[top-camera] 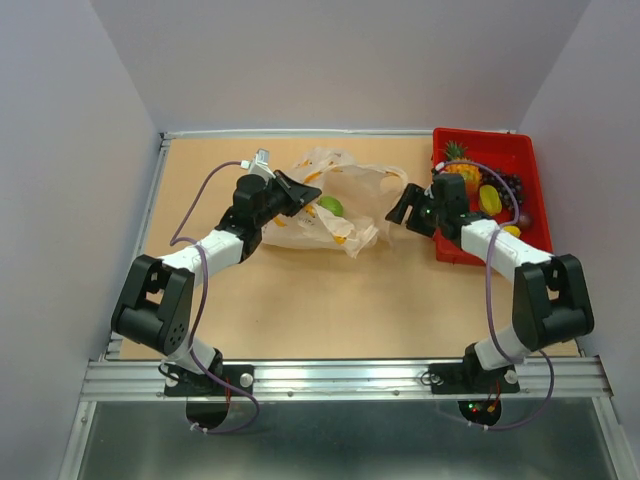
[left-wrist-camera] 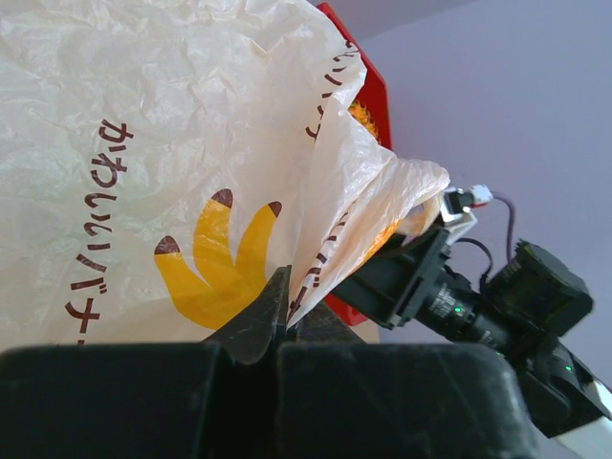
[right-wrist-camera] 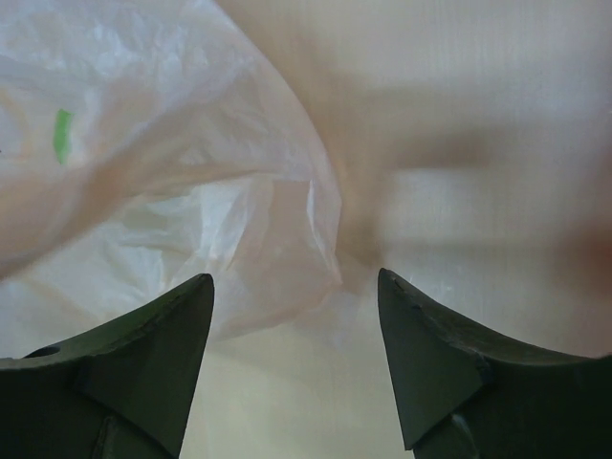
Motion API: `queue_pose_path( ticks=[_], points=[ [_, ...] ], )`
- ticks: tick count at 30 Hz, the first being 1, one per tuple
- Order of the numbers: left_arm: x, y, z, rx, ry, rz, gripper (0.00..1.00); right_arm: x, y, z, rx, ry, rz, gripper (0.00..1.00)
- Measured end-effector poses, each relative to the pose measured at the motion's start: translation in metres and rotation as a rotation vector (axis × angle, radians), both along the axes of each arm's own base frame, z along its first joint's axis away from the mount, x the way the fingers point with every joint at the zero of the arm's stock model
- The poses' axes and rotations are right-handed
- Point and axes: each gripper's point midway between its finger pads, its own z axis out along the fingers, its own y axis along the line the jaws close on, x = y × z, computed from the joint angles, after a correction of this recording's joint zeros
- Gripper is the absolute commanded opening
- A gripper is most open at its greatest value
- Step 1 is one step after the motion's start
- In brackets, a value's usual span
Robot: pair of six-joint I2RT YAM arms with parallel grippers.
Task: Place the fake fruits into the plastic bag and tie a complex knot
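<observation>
The plastic bag [top-camera: 335, 205] lies crumpled mid-table, whitish with orange marks. A green fruit [top-camera: 331, 206] shows inside it. My left gripper [top-camera: 303, 193] is shut on the bag's left edge; in the left wrist view its tips [left-wrist-camera: 284, 290] pinch the film of the bag [left-wrist-camera: 143, 124]. My right gripper [top-camera: 404, 207] stands open at the bag's right end. In the right wrist view its jaws [right-wrist-camera: 295, 292] are apart, with a fold of bag [right-wrist-camera: 249, 229] lying loose between them. The pineapple [top-camera: 459, 171], a yellow piece [top-camera: 490, 199] and grapes [top-camera: 511, 186] sit in the tray.
The red tray [top-camera: 500, 150] stands at the back right, right beside my right arm. Grey walls close in the table on three sides. The right arm's wrist [left-wrist-camera: 459, 287] shows close behind the bag in the left wrist view.
</observation>
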Motion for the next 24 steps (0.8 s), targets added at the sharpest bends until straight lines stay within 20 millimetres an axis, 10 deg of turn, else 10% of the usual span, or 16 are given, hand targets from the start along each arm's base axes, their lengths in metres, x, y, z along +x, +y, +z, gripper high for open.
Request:
queue_pose_path(
  ticks=[9,13,17,24],
  points=[
    [0.002,-0.004,-0.004,-0.014,0.000,-0.011,0.00,0.003,0.017,-0.072,0.063,0.077,0.015,0.68],
    [0.003,-0.006,-0.014,-0.012,0.026,-0.023,0.00,0.014,0.034,-0.072,0.128,0.032,0.044,0.49],
    [0.002,-0.007,-0.013,-0.013,0.019,-0.029,0.00,0.014,0.048,-0.078,0.214,0.073,0.064,0.00],
    [-0.006,-0.001,-0.019,0.054,-0.024,-0.051,0.00,0.007,0.051,-0.045,0.294,0.111,0.101,0.00]
  ],
)
